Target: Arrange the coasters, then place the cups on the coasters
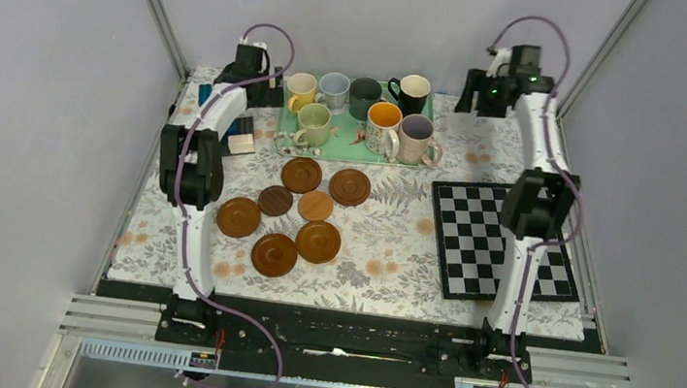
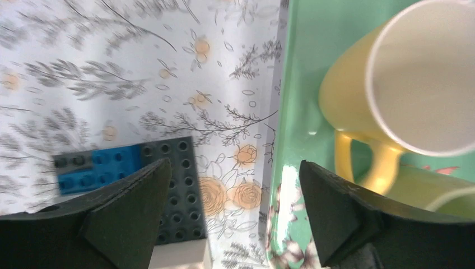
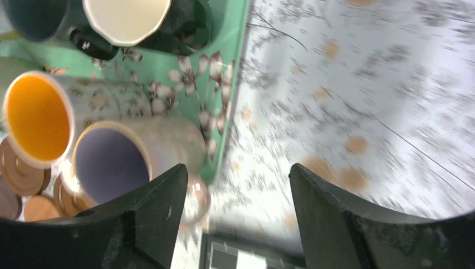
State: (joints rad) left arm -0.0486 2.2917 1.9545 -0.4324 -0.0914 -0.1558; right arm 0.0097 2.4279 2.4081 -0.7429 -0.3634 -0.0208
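Several brown wooden coasters (image 1: 301, 175) lie bunched on the floral cloth, left of centre. The cups stand on a green tray (image 1: 345, 150): yellow (image 1: 301, 90), pale blue (image 1: 334, 88), dark green (image 1: 364, 97), black (image 1: 413, 93), pale green (image 1: 313, 124), floral with an orange inside (image 1: 382, 126) and pinkish (image 1: 416, 139). My left gripper (image 2: 234, 168) hangs open over the tray's left rim (image 2: 302, 67), beside the yellow cup (image 2: 414, 73), holding nothing. My right gripper (image 3: 238, 168) is open and empty off the tray's right edge (image 3: 224, 67), near the pinkish cup (image 3: 129, 157).
A black-and-white checkerboard (image 1: 500, 241) lies at the right under the right arm. Blue (image 2: 95, 168), dark grey (image 2: 173, 185) and white (image 2: 179, 258) building blocks sit left of the tray beneath my left gripper. Grey walls close in the table's back and sides.
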